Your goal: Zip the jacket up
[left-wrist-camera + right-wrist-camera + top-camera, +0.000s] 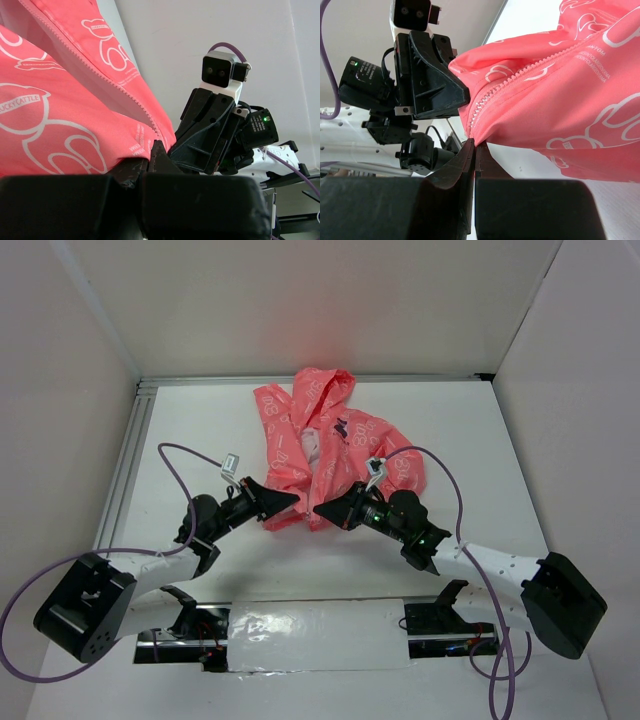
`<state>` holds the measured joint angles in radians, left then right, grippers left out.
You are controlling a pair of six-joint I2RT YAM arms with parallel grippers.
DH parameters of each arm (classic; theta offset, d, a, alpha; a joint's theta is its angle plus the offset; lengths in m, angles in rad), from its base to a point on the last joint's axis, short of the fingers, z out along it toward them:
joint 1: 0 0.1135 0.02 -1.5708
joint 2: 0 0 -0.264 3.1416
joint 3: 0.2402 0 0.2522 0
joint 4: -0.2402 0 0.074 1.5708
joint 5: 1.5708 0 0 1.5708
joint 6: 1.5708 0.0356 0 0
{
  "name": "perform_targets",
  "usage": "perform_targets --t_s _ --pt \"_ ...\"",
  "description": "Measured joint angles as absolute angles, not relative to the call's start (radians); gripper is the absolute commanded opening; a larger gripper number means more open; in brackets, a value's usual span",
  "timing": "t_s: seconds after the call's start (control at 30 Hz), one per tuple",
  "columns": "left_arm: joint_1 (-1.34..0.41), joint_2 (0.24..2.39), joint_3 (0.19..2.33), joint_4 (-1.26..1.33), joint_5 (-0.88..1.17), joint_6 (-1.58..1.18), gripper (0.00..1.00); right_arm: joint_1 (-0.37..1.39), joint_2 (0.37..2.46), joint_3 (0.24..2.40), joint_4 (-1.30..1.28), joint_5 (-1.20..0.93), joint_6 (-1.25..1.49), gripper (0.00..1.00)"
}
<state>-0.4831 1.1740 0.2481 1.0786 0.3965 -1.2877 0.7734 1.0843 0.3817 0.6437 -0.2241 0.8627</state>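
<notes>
Jacket [322, 440] crumpled, unzipped, toward far edge of desk [200, 430]. Left gripper [293, 499] jaws pinch bottom hem; right gripper [320, 508] jaws pinch hem at zipper end.

Light: bright, even and diffuse, falling from above. Shadows: soft, faint patches lay on the matte white table [480, 440] under both arms. Colour cast: a pink glow showed on the plain white back wall [320, 330] above the thin coral-pink printed jacket [300, 455] at the far edge. Glare: a pale sheen sat on the glossy taped strip [300, 635] along the near edge. Wrist views: jacket print was sharp; the black left gripper [154, 148] and black right gripper [475, 146] were dark and blurred at the bottom; backgrounds were washed out.
</notes>
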Motion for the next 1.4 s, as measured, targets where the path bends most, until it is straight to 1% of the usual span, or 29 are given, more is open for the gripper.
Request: perform_targets --t_s 1.03,1.4 --pt "-0.483 1.19 0.236 1.109 0.398 -1.287 0.0 0.773 1.096 0.393 0.651 -0.216 0.863 0.0" --pt "-0.489 1.147 0.228 1.052 0.397 -1.258 0.0 0.773 1.09 0.393 0.649 -0.213 0.863 0.0"
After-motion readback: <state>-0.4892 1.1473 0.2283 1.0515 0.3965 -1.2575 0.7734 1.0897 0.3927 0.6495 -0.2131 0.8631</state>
